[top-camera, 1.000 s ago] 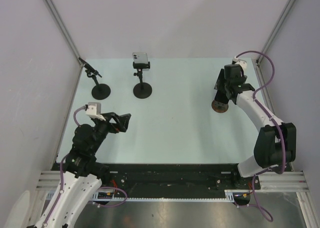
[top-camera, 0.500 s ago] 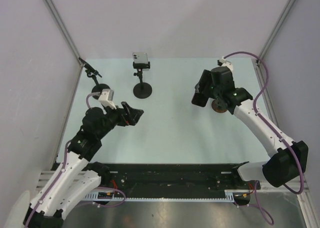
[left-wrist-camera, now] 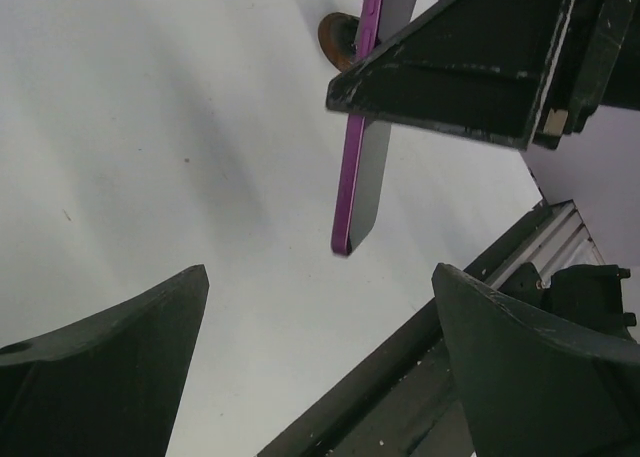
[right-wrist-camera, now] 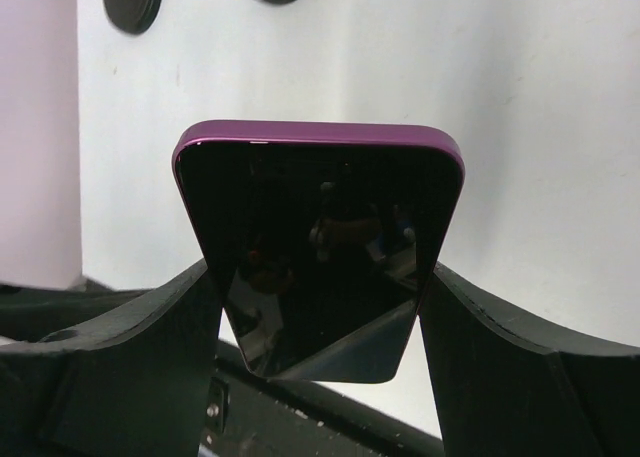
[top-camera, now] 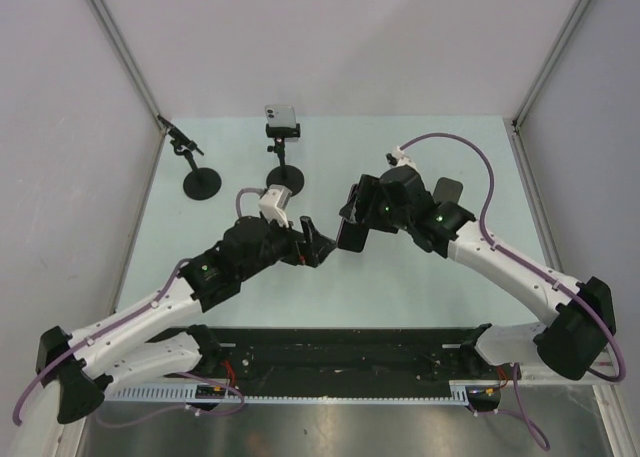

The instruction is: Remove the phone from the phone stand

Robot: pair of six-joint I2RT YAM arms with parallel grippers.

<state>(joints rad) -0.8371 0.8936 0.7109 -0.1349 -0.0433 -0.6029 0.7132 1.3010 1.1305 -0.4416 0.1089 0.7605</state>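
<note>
The phone [right-wrist-camera: 318,247] has a purple case and a dark glass face. It hangs above the table's middle, and my right gripper [right-wrist-camera: 320,317] is shut on its two long sides. From above, the phone [top-camera: 350,235] shows as a dark slab under the right gripper [top-camera: 352,227]. My left gripper [top-camera: 312,247] stands open just to its left, apart from it. In the left wrist view the phone [left-wrist-camera: 362,167] is edge-on ahead of the open left gripper [left-wrist-camera: 320,307], which is empty. A round brown stand base [left-wrist-camera: 338,37] lies behind the phone.
At the back, a black stand [top-camera: 285,182] carries a grey phone [top-camera: 281,117]. A second black stand [top-camera: 201,184] with an empty clamp is to its left. A black rail [top-camera: 340,352] runs along the near table edge. Walls close in both sides.
Both arms have swung toward the table's middle. The right gripper carried the purple phone left, away from the brown base. The left gripper reached right and now faces the phone.
</note>
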